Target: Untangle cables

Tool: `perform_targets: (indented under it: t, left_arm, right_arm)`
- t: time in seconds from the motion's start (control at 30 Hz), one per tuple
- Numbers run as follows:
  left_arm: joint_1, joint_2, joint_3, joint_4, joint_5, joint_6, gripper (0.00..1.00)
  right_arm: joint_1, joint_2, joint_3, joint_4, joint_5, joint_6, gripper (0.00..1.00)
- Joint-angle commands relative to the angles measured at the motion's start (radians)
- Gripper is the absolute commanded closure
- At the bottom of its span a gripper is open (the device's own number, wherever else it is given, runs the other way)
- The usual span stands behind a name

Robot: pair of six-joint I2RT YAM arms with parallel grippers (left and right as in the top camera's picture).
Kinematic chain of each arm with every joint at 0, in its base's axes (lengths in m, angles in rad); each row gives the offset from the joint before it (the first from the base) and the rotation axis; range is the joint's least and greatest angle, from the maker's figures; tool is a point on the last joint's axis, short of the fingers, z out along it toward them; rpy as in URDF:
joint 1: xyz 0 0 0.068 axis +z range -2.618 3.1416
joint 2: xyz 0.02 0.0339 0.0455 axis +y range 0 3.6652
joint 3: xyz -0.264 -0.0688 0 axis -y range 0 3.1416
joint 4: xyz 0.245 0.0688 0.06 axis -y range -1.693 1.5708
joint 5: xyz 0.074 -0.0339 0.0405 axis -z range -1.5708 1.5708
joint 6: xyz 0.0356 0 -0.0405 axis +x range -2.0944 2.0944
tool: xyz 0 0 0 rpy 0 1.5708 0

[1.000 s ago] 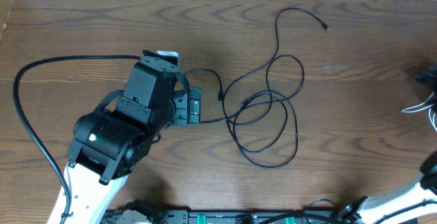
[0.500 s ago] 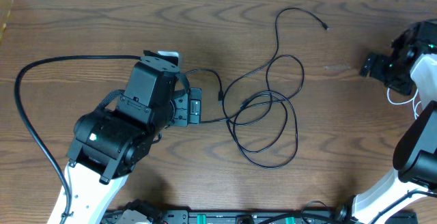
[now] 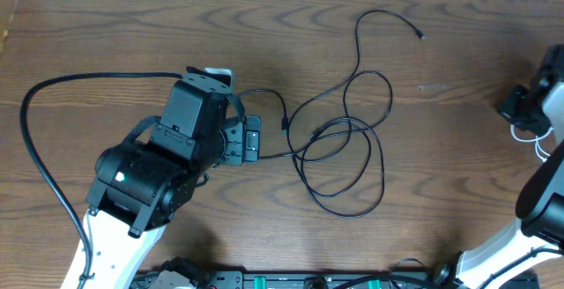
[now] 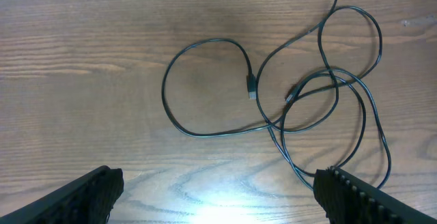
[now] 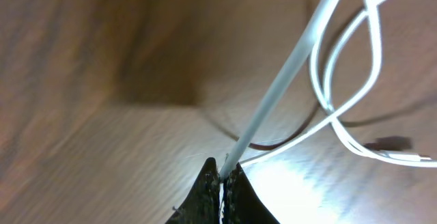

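Black on brown, mostly. From overhead the black cables (image 3: 344,139) sprawl in the middle of the surface (image 3: 106,25) in a few overlapping loops, with one tail running up to a small plug (image 3: 420,35) near the far edge. My left arm (image 3: 167,157) sits just beside their left end. Way off at the right edge, my right arm (image 3: 529,104) hangs over the white cable (image 3: 534,136), well apart from the black bunch.

Left wrist view: my left jaws are spread wide, one tip in each bottom corner, nothing between them. The black loops lie ahead, with two plug ends (image 4: 251,87) sitting among the crossings.

Right wrist view: my right jaws are pinched closed on the white cable. It runs straight out of them toward loose loops and a white plug (image 5: 399,157) lying on the wood.

What worries me is that the grip is right at the tips. A hard tug could let the cord slip out, or cinch those loops into a knot. And if the left side drops in carelessly, it could pinch two strands at a crossing.

The surface is dark, heavily grained wood. The room barely shows, just a pale strip along the top.
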Motion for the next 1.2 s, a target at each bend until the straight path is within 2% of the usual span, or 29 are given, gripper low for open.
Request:
perform_targets:
  t: [0.0,0.37,0.5,0.53,0.57,0.6,0.63,0.67,0.7,0.8,0.93,1.17]
  left_arm:
    - [-0.002,0.002,0.016,-0.005,0.002,0.017,0.05]
    - [-0.002,0.002,0.016,-0.005,0.002,0.017,0.05]
    - [-0.002,0.002,0.016,-0.005,0.001,0.017,0.05]
    - [-0.002,0.002,0.016,-0.005,0.001,0.017,0.05]
    - [-0.002,0.002,0.016,-0.005,0.001,0.017,0.05]
    - [-0.002,0.002,0.016,-0.005,0.001,0.017,0.05]
    - [-0.002,0.002,0.016,-0.005,0.001,0.017,0.05]
    - [-0.002,0.002,0.016,-0.005,0.002,0.017,0.05]
    - [-0.002,0.002,0.016,-0.005,0.001,0.017,0.05]
    - [-0.002,0.002,0.016,-0.005,0.002,0.017,0.05]
    - [-0.002,0.002,0.016,-0.004,0.001,0.017,0.05]
    - [-0.002,0.002,0.016,0.003,0.001,0.029,0.05]
  right_arm:
    - [-0.097,-0.006,-0.001,0.007,-0.006,0.014,0.99]
    - [-0.493,-0.008,0.038,0.101,-0.453,0.018,0.99]
    - [-0.573,-0.008,0.038,0.101,-0.597,0.117,0.99]
    - [-0.581,-0.008,0.038,0.097,-0.617,0.116,0.87]
    - [-0.59,-0.008,0.038,0.075,-0.616,0.119,0.56]
    - [-0.593,-0.008,0.038,0.011,-0.54,0.176,0.34]
    - [-0.593,-0.008,0.038,-0.072,-0.417,0.271,0.21]
    - [-0.592,-0.008,0.037,-0.105,-0.354,0.31,0.15]
    - [-0.591,-0.008,0.037,-0.132,-0.291,0.36,0.01]
    - [-0.592,-0.008,0.036,-0.211,-0.249,0.441,0.01]
    - [-0.58,-0.008,0.036,-0.216,-0.346,0.362,0.01]
    - [-0.407,-0.008,0.036,-0.12,-0.797,-0.019,0.05]
